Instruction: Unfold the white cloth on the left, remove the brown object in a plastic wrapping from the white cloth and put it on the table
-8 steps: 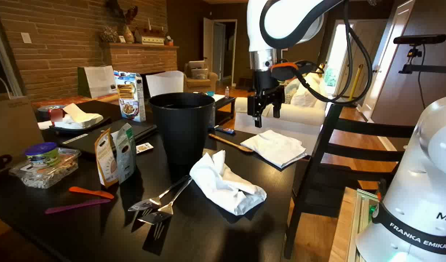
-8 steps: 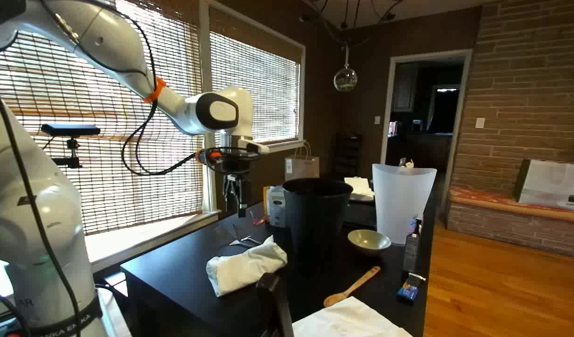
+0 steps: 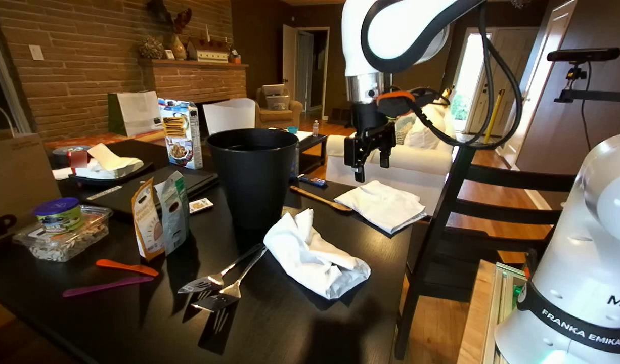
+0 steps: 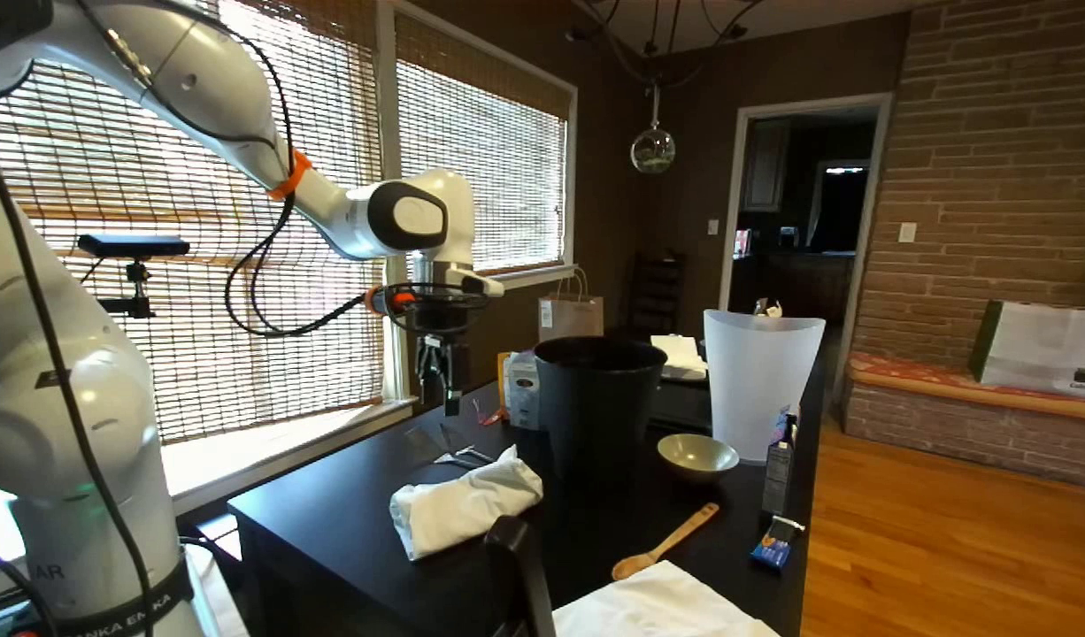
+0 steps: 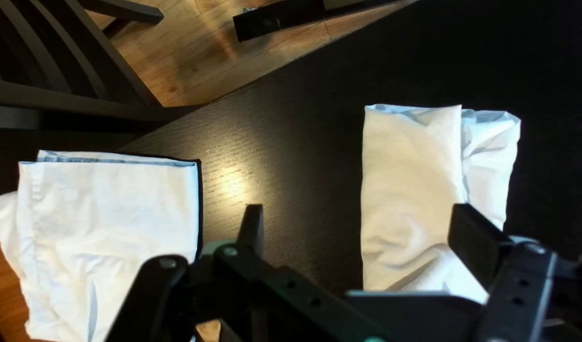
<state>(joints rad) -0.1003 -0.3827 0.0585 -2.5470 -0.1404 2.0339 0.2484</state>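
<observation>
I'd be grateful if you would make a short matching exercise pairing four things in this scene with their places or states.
Things
1. Wrinkled, bundled white fabric cloth
2. Small round tub with purple lid
3. Long brown wooden spoon
4. Black two-fingered pincer

Places or states
A. On a clear plastic container
B. Open, above the glossy dark table
C. Beside the flat, folded white cloth
D. Next to two silver metal utensils

Pairs: 1-D; 2-A; 3-C; 4-B
</observation>
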